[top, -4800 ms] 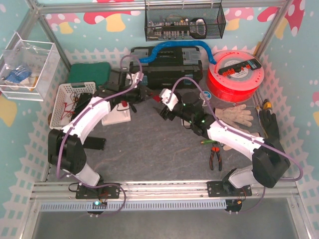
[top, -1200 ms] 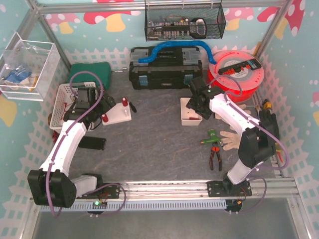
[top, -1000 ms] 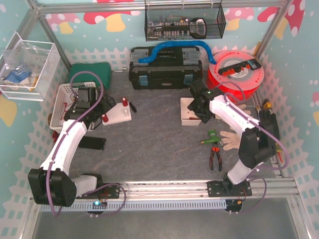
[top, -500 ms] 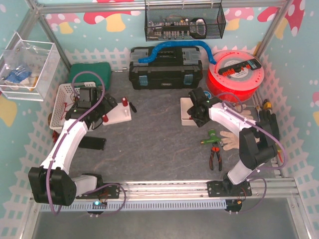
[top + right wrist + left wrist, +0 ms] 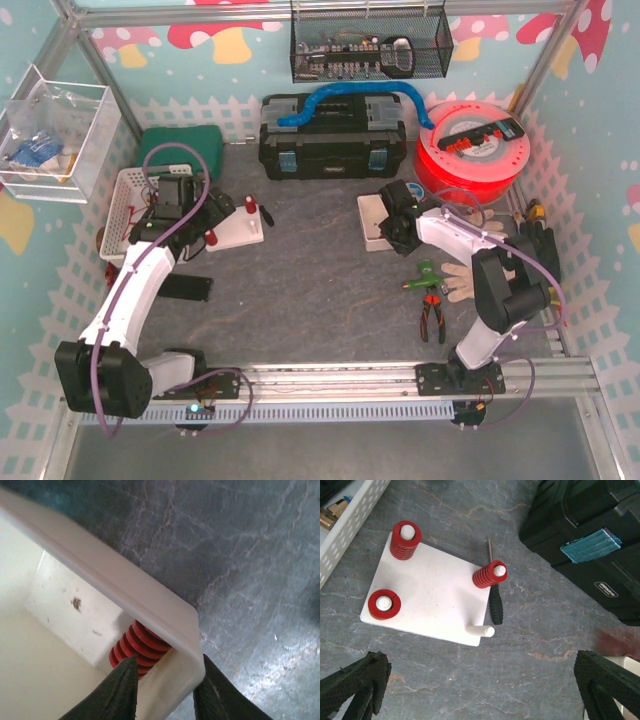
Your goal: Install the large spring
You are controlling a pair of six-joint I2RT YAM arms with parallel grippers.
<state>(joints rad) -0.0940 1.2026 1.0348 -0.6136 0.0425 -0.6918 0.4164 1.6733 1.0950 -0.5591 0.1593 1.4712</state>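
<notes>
Two black fingers (image 5: 121, 690) of the right gripper (image 5: 168, 661) straddle the corner wall of a white plastic tray (image 5: 100, 575), narrowly apart; whether they clamp anything cannot be told. Just beyond the inner finger lies the bright red ribbed coil spring (image 5: 136, 647): light, springy, probably best pinched across its mid-turns.

bright even light, soft shadows, right claw (image 5: 165, 685) blurred at close range

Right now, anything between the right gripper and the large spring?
Yes. The corner wall of the white tray sits between the fingers of the right gripper; the large spring lies partly hidden just inside that corner.
</notes>
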